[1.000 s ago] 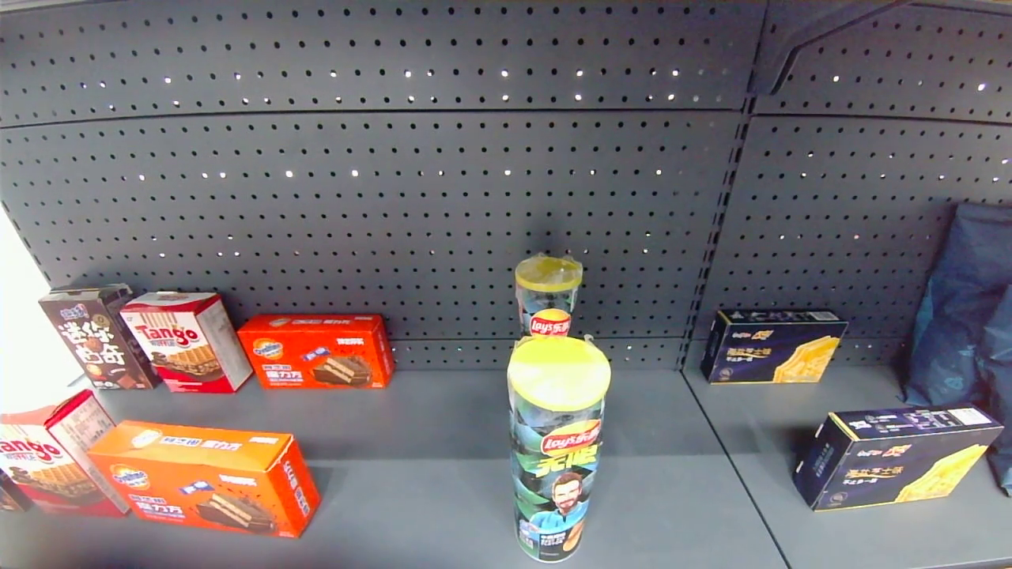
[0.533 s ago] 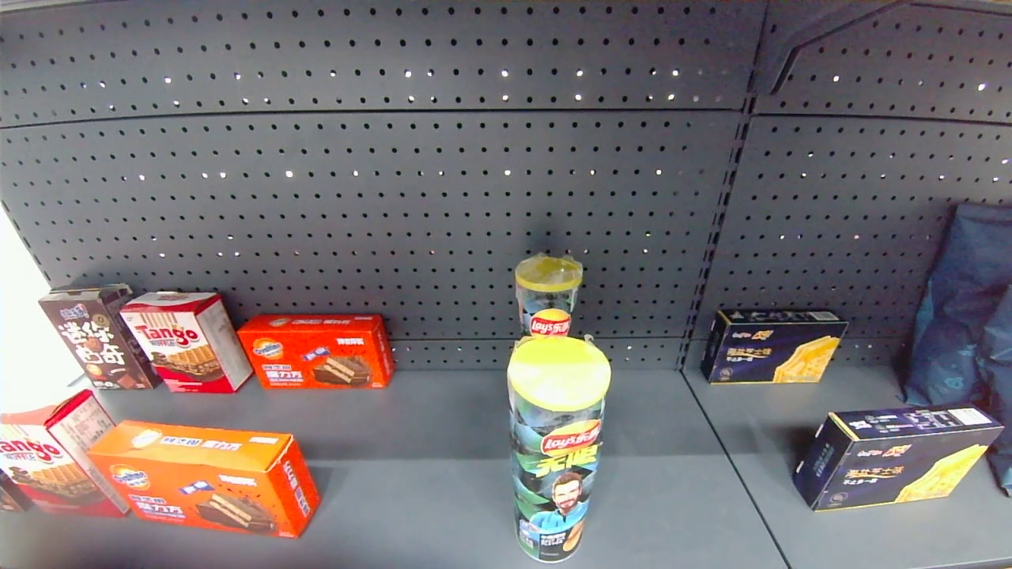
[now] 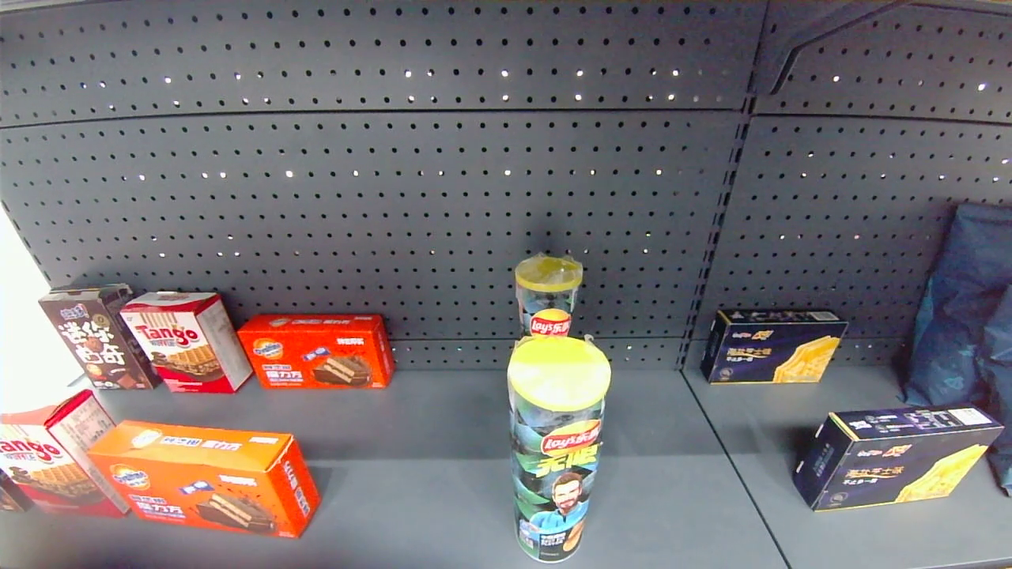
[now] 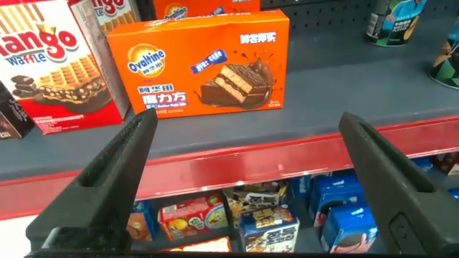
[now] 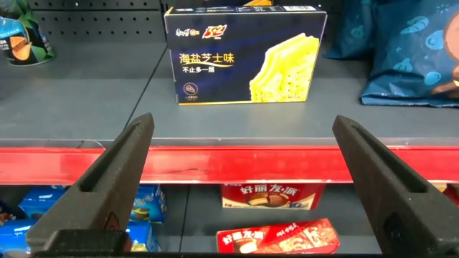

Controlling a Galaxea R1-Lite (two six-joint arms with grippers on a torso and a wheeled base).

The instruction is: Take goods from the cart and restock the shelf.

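While both arms hang in front of the shelf (image 3: 443,442), each gripper is wide open and holds nothing. The left gripper (image 4: 247,122) faces the front orange box (image 4: 208,64), which sits near the shelf's red edge (image 4: 237,161). The right gripper (image 5: 244,120) faces the front dark blue box (image 5: 247,54).

On the head camera, a tall chip can (image 3: 557,450) with a yellow lid stands upright in the middle of the shelf. A second chip can (image 3: 547,296) stands just behind it at 12 o'clock, near the back wall with holes (image 3: 395,197). The front orange box lies at 9 o'clock from the tall can. Another orange box (image 3: 316,350), a red and white box (image 3: 186,341) and a brown box (image 3: 95,336) line the wall at 10 o'clock. The front dark blue box lies at 3 o'clock, a second dark blue box (image 3: 771,345) at 2 o'clock, with blue bags (image 3: 961,308) beyond
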